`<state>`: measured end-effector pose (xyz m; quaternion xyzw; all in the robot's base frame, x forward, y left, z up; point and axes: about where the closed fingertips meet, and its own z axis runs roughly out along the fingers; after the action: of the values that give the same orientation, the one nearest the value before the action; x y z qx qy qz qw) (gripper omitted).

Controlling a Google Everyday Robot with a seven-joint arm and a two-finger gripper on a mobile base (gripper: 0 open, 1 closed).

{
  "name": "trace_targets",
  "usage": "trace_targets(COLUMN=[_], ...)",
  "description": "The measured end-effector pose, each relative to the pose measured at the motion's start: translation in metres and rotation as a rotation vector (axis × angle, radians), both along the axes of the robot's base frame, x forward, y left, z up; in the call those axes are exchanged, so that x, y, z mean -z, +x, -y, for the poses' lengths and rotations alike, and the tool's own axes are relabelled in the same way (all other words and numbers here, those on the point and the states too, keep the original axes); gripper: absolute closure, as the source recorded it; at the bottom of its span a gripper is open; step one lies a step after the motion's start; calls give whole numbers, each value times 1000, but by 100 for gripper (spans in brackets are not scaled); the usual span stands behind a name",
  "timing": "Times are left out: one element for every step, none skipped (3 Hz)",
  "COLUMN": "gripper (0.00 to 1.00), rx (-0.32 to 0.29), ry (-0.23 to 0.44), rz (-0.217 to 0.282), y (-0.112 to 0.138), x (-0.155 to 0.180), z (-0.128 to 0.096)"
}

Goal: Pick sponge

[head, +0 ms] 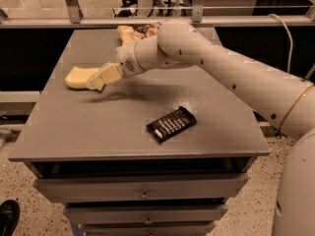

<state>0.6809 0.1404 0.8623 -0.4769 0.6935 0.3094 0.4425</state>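
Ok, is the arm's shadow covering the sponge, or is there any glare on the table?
Camera view: warm, dim light, no hard glare on the table; the soft shadow of the arm falls on it in front of the gripper, not over the sponge, which shows clearly beside the gripper.
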Motion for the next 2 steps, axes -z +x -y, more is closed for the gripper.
trace_targets(gripper=[0,0], rx=[-42,-75], ry=[14,14], rz=[-12,-19], y=[-8,-17], x=[7,12], z=[-21,-36])
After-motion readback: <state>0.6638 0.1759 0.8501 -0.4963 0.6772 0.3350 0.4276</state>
